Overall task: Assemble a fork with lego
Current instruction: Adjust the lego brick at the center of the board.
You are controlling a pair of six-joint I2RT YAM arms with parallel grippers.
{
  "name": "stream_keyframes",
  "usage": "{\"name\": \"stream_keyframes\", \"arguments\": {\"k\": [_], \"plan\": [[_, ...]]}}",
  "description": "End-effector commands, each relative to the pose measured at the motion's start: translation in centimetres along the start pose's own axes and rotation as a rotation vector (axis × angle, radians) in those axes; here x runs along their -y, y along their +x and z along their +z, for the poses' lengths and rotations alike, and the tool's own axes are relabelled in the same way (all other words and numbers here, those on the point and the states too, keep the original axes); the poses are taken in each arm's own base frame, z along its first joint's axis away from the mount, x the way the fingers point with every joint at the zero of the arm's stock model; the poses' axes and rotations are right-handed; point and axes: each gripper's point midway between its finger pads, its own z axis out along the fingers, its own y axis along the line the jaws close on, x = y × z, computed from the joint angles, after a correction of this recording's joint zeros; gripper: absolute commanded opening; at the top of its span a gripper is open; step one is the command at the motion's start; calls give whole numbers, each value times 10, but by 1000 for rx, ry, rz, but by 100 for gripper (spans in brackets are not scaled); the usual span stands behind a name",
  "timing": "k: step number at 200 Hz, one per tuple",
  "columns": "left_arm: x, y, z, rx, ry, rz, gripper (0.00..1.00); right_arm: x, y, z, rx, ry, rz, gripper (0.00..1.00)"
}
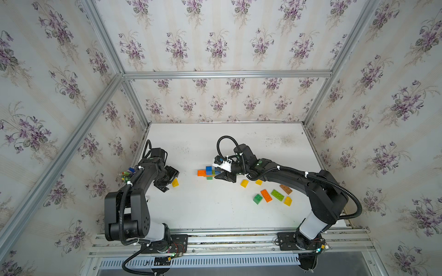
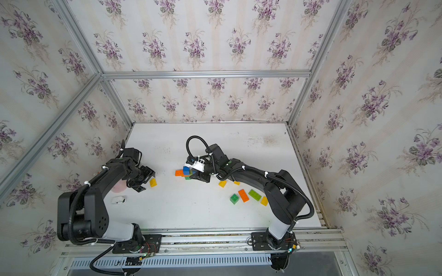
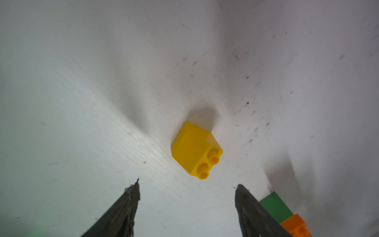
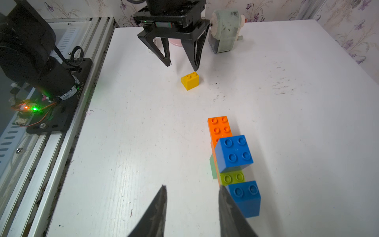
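Note:
A joined lego row [image 4: 229, 156] of orange, blue, lime and green bricks lies mid-table, seen in both top views [image 1: 207, 172] [image 2: 184, 172]. My right gripper [image 4: 192, 188] [image 1: 218, 176] is open beside its near end with nothing between the fingers; both fingers hover clear of a blue end brick. A single yellow brick [image 3: 195, 149] [image 1: 175, 182] [image 4: 190, 81] sits to the left. My left gripper [image 3: 188, 183] [image 4: 182, 66] hangs open just short of it, apart from it.
Loose bricks lie right of centre: yellow [image 1: 244, 183], small yellow [image 1: 258, 182], brown [image 1: 286, 189], lime [image 1: 277, 195], orange [image 1: 266, 195], green [image 1: 257, 198], yellow [image 1: 287, 201]. Marker pens [image 1: 125, 174], a pencil sharpener [image 4: 225, 30] and a small white object [image 2: 118, 199] sit at the left edge.

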Motion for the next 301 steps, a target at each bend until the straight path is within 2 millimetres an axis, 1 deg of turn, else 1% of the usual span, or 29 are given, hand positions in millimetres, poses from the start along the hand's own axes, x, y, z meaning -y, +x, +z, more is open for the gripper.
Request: {"name": "stream_keyframes", "arguments": {"k": [1,20,44,68,81,112,127,150,173,182,194,222,250,269,301], "plan": [[4,-11,2,34,-5,-68,75,-2,-6,0,36,-15,-8,40],[2,-19,4,48,-36,-56,74,-3,-6,0,37,-19,-7,40],[3,-24,15,18,-33,-65,73,-5,-5,1,40,-27,-8,40],[4,-19,28,-35,-44,-43,71,-3,-1,2,25,-16,-7,39],[1,-17,31,-47,-55,-35,70,-2,2,4,13,-12,-2,39],[3,-6,34,-94,-41,28,67,0,6,6,-1,-11,7,39],[1,2,34,-120,-62,78,66,0,6,7,-2,-10,10,38],[0,16,36,-159,-50,123,65,1,8,7,-8,-8,14,38],[8,33,42,-187,-15,159,64,1,8,9,-15,-11,18,38],[14,38,43,-194,3,182,64,2,8,9,-19,-13,20,37],[14,41,45,-204,-16,211,63,0,7,9,-20,-19,20,37],[13,40,44,-202,-35,236,62,-3,5,9,-22,-17,15,36],[6,36,34,-176,-73,278,67,-4,8,9,-26,-20,21,36],[2,28,27,-138,-98,304,68,-5,7,11,-26,-23,22,36],[8,15,19,-122,-114,375,65,-5,7,11,-29,-24,19,36]]}}
